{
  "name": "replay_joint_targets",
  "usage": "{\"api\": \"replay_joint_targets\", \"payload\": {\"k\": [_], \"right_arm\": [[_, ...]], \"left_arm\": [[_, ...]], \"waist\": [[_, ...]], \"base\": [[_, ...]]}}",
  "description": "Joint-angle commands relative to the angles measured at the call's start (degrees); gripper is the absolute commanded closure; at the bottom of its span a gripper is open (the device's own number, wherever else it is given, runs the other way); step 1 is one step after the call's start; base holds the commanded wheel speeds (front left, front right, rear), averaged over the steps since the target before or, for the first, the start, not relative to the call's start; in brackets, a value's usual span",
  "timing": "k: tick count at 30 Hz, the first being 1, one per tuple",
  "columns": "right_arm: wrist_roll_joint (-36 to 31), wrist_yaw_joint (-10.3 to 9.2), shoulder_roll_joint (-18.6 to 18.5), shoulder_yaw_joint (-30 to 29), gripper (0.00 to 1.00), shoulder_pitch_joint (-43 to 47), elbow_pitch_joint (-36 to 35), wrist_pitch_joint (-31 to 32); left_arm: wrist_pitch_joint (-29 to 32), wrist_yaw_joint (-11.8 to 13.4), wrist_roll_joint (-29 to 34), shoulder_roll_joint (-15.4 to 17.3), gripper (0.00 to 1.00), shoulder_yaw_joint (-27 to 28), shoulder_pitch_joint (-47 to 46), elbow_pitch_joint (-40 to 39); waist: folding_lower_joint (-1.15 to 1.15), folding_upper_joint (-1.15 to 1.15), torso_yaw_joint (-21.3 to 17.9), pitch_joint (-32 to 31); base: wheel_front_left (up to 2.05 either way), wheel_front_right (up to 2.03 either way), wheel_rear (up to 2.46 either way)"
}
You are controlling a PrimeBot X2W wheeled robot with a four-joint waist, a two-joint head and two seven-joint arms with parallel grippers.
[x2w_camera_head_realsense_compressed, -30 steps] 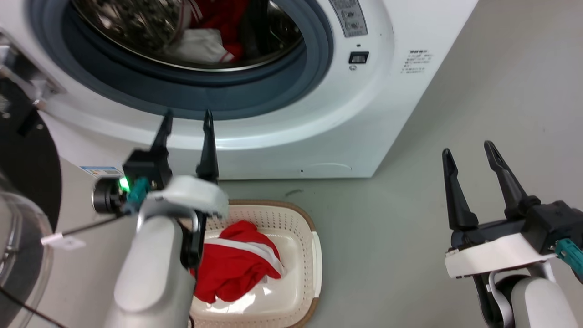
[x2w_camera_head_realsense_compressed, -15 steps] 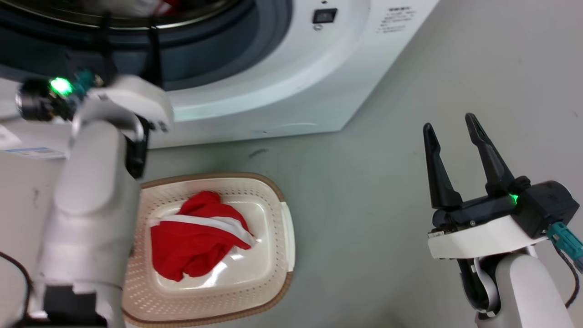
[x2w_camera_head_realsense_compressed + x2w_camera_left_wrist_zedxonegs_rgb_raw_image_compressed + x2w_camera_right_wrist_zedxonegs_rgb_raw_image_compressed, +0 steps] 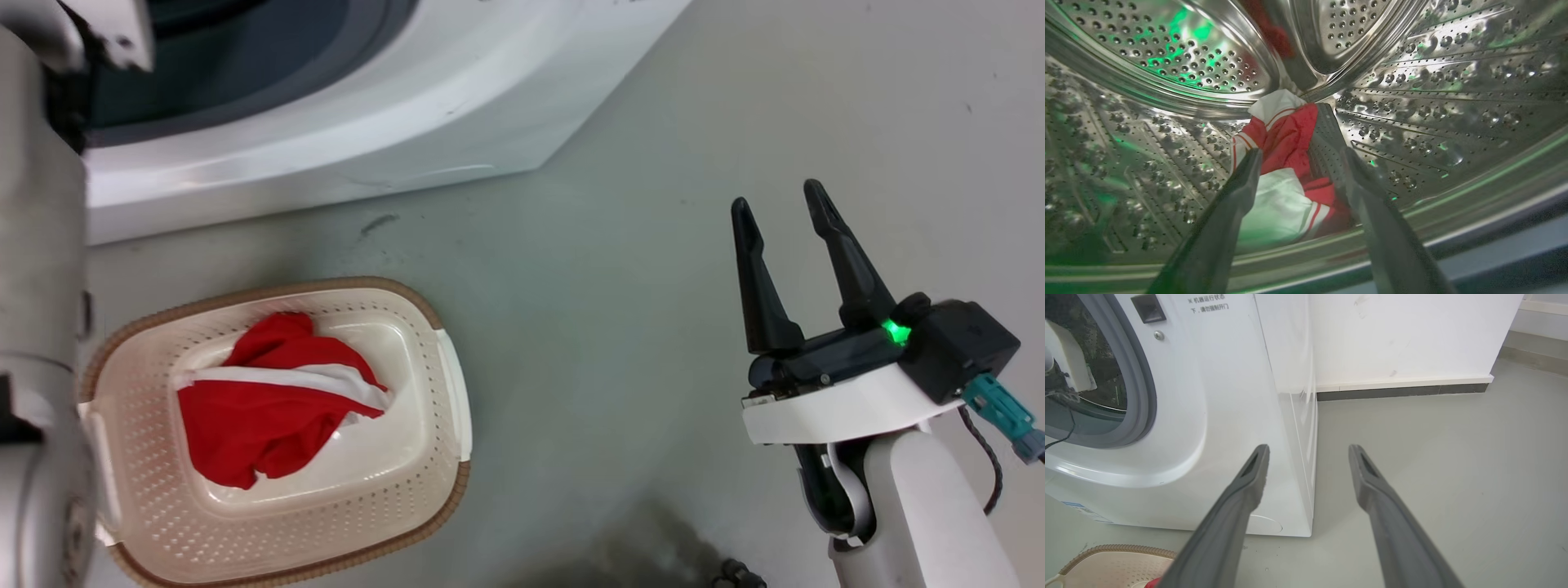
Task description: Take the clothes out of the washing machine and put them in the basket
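Well, the left gripper (image 3: 1300, 152) is inside the washing machine (image 3: 326, 139). Its wrist view shows the two dark fingers spread wide, with a red and white garment (image 3: 1286, 143) lying between them on the perforated steel drum (image 3: 1188, 61). They are not closed on the cloth, and I cannot tell whether either finger touches it. The garment sits mid-view and runs up toward 12 o'clock, and green light glints off the steel at 10 o'clock. The head view gives that arm as a pale forearm (image 3: 33, 245) along the 9 o'clock edge, reaching up to the porthole at 11 o'clock.

The right gripper (image 3: 775, 196) hangs at 4 o'clock in the head view, fingers parted and holding nothing, above the bare grey floor (image 3: 612, 245). A green lamp (image 3: 896, 332) is lit at its base. Its own wrist view looks past those fingers to the machine's white front and side at 10 o'clock and a wall (image 3: 1392, 335) with dark skirting at 1 o'clock.

The basket (image 3: 343, 282) stands on the floor at 8 o'clock in the head view, near the machine's front and well apart from the right gripper. A second red garment (image 3: 261, 400) with a white stripe lies bunched in it. The right wrist view catches a corner of its brown rim at 7 o'clock.
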Motion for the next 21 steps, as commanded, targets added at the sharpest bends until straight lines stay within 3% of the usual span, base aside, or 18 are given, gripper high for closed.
{"api": "replay_joint_targets", "payload": {"k": [1, 21], "right_arm": [[0.8, -0.02, 0.1, 0.7, 0.00, -1.2, 0.2, -0.3], [6.1, -0.03, 0.1, 5.7, 0.00, -2.8, -1.5, -0.3]], "left_arm": [[2.2, -0.7, 0.7, 1.0, 0.00, -0.8, -3.1, 1.4], [28.2, -2.7, 4.4, 10.5, 0.00, -6.2, -20.4, 10.8]], "waist": [[-0.01, 0.00, -1.6, 2.0], [-0.01, 0.00, -8.8, 9.3]], "base": [[0.00, 0.00, 0.00], [0.00, 0.00, 0.00]]}}
